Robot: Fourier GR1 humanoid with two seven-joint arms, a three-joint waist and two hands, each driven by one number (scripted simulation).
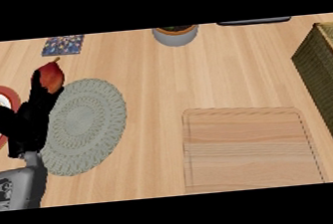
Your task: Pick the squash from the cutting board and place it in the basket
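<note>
Cutting board: the pale wooden cutting board (250,146), lower centre, is bare.
Squash: the red-brown tapered squash (49,77), as I judge it, sits upper left, above a round grey woven mat (85,126).
Left hand: the black left hand (26,121) meets its lower end; grasp cannot be told.
Right hand: out of sight.
Axis: near upright in frame, stalk towards top right.
Outstanding: delivery to the dark woven basket (322,80), far right.

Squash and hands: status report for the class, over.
Left hand low left, reddish squash-like item at its top, grasp unclear. Right hand out of view. Cutting board bare; basket far right, path open.
</note>
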